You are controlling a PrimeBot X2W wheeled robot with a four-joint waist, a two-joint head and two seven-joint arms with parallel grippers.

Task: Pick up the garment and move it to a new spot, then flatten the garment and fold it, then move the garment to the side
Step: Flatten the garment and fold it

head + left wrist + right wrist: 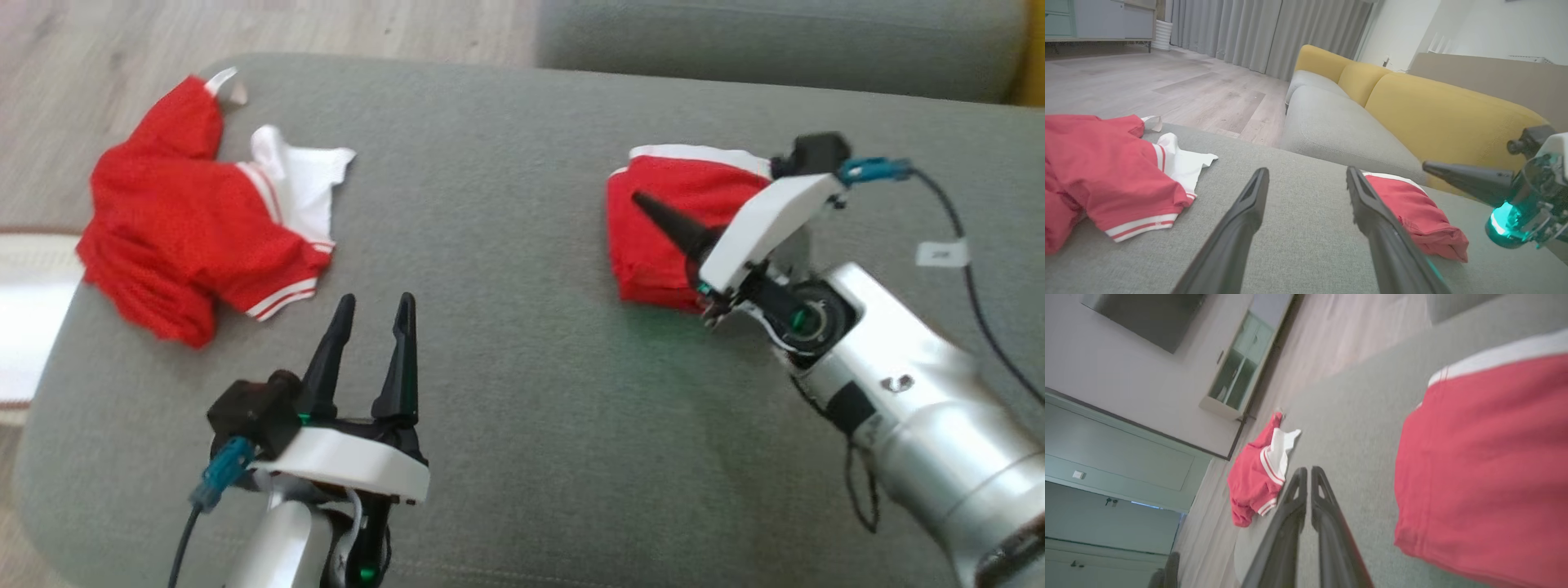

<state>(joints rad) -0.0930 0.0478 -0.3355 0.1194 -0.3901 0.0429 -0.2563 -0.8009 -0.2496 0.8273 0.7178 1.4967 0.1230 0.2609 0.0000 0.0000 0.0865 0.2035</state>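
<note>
Folding looks done: the folded red garment (665, 237) lies at the right of the grey sofa seat (506, 245), with the right pincer (641, 201) pressed together and empty just above it. Left pincer (376, 300) hangs spread. Next, shifting it aside needs a grip on its edge.

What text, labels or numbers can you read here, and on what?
White tag on a black cable: dark marking, too blurred to read.
Crumpled red garment, folded red garment: no lettering visible.
No other text is readable.
</note>
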